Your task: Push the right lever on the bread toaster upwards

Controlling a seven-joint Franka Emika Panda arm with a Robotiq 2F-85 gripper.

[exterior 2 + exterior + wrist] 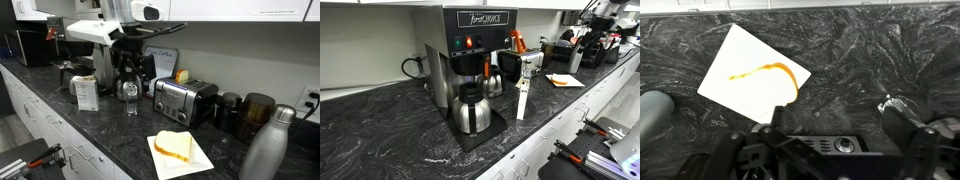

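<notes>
Dark marbled counter (pixel 225 150) holds tall coffee brewer (pixel 470 50), then chrome bread toaster (pixel 185 100) mid-counter w/ steel bottle (pixel 265 145) at its 4 o'clock & white paper (pixel 195 160) w/ bread slice (pixel 172 146) at 6; wrist view: gripper (pixel 825 150) over toaster, jaws spread wide, gripping nothing.

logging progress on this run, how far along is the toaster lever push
Looks done: the approach. The gripper hangs close by the bread toaster, jaws open, with the dark panel between them in the wrist view. In hand: lining up on the lever. Left: the downward push itself; no contact shows, and the lever is too small to make out.
</notes>
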